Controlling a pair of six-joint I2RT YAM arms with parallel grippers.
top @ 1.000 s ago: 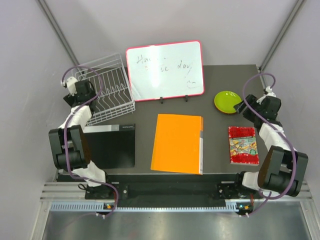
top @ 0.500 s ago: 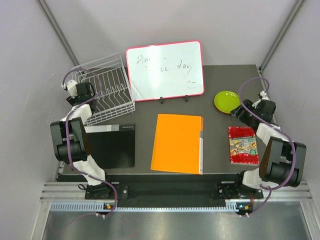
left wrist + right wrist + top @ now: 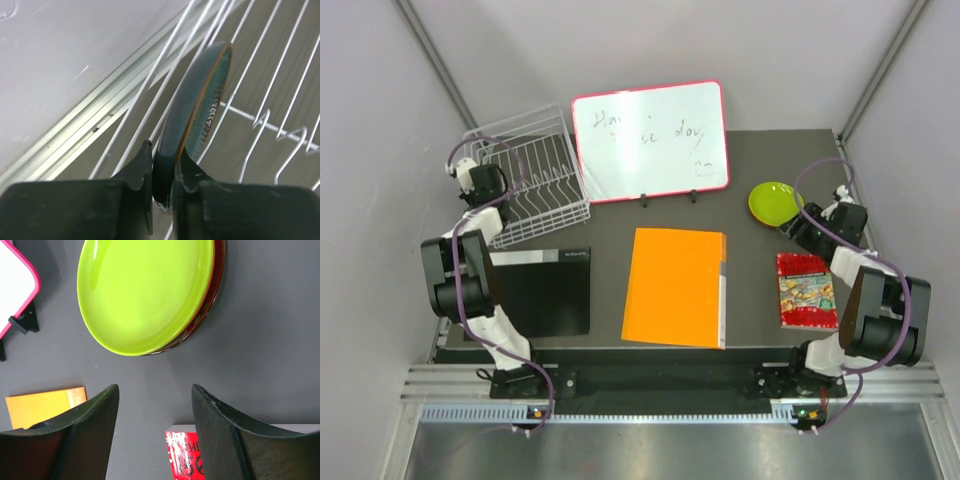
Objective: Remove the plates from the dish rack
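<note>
Left wrist: left claw (image 3: 164, 159) clamped on the teal plate (image 3: 200, 95), standing in the dish rack (image 3: 250, 116).

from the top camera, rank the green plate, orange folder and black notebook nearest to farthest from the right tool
1. green plate: right beside the right tool, at the far right of the table.
2. orange folder: middle of the table, to the tool's left.
3. black notebook: near left corner, across the table.
</note>
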